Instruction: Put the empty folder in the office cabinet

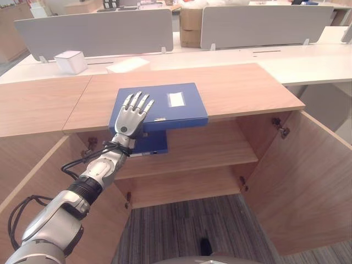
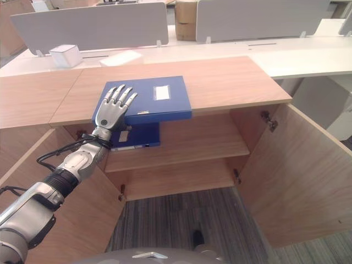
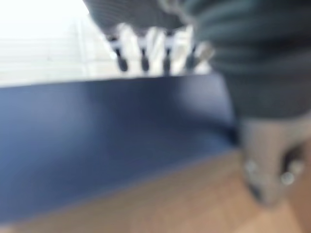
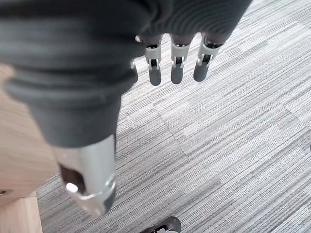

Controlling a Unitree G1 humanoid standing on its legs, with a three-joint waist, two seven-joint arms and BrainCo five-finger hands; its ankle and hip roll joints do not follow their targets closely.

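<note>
Item: blue folder point(image 1: 165, 107), lying flat on the cabinet's wooden tabletop point(image 1: 231, 91), front edge overhanging the open cabinet point(image 1: 198, 148); left hand point(image 1: 132, 114) resting on its 9 o'clock corner, fingers straight and spread, gripping nothing; advice: be sliding it toward 6 o'clock before pinching the overhang.

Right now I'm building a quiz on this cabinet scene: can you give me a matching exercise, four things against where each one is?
1. blue folder
2. second blue folder
3. white box
4. left robot hand

A. on the white desk behind
B. flat on the top folder
C. on the cabinet top, overhanging the front edge
D. on the upper shelf inside

Pairs: 1-C, 2-D, 3-A, 4-B
</note>
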